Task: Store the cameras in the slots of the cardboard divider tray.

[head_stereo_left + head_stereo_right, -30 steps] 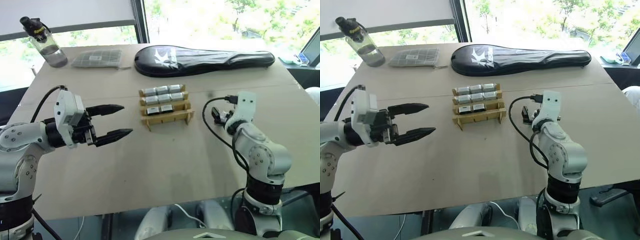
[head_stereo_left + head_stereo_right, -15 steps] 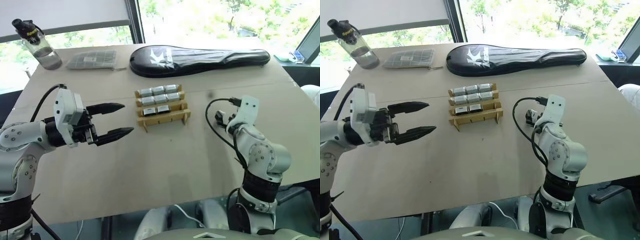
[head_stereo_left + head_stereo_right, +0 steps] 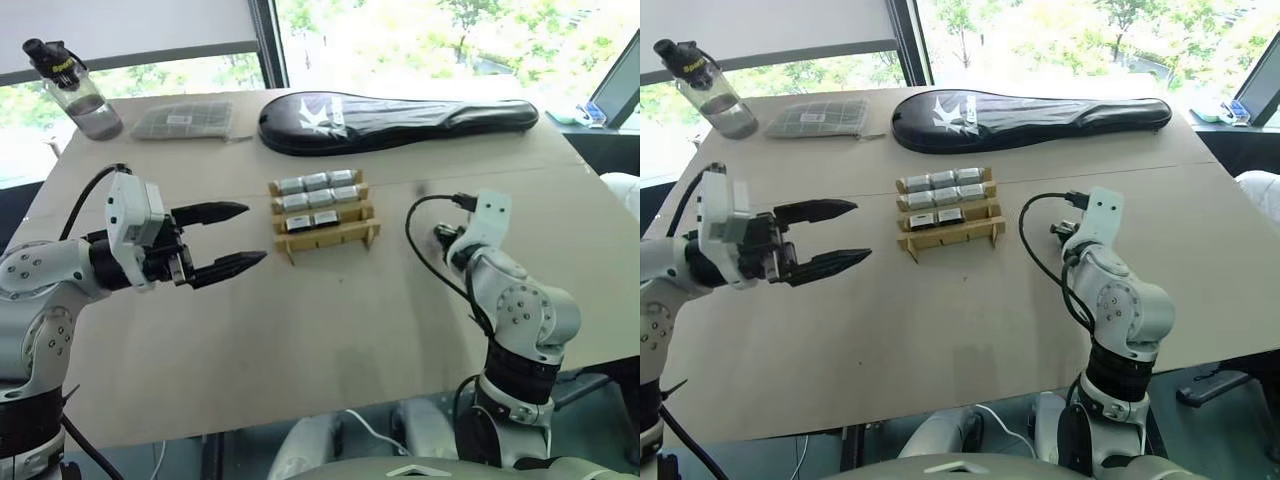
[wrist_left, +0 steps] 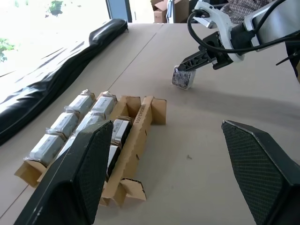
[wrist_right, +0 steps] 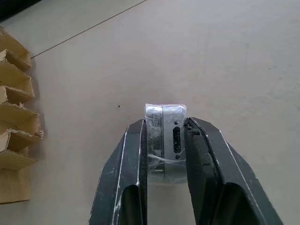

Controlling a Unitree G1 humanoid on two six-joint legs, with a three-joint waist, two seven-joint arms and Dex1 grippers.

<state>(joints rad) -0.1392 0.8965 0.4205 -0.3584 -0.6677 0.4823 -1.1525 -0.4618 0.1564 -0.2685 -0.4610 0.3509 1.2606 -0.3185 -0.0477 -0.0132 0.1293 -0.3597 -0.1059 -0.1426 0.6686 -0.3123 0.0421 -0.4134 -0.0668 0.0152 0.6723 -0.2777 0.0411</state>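
The cardboard divider tray [image 3: 345,233] stands mid-table, with cameras [image 3: 318,196] wrapped in clear film in its slots: three in the back row, three in the middle, two in the front. To the tray's right, a single wrapped camera [image 5: 163,114] rests on the table. My right gripper [image 5: 164,125] is shut on it, one finger on each side. The left wrist view shows this camera [image 4: 182,78] under the right gripper [image 4: 191,65]. My left gripper [image 3: 255,234] hangs open above the table left of the tray, holding nothing.
A long black racket bag [image 3: 400,115] lies across the table's far side. A grey gridded pack [image 3: 188,118] and a water bottle [image 3: 80,90] sit at the far left. Bare tabletop [image 3: 330,320] stretches between the tray and the near edge.
My right gripper's fingers have shut on the lone camera. The left arm has kept still, and the head view has shifted slightly.
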